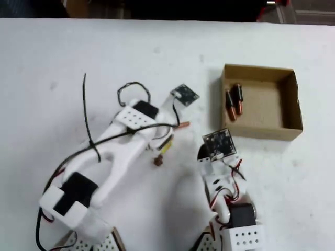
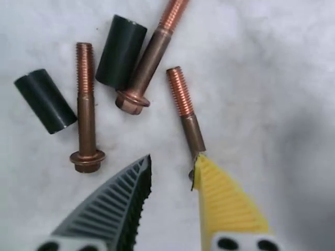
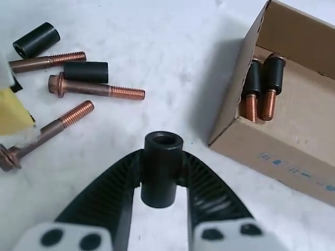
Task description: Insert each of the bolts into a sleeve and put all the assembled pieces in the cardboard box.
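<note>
1 bolt (image 2: 186, 112), head behind the empty, parted left jaws; right jaws tight on a sleeve (image 3: 162, 167).

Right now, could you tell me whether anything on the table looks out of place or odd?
Nothing looks spilled or damaged. One oddity: the yellow finger of the left gripper covers the head of one bolt, so the bolt is not between the open fingers.
</note>
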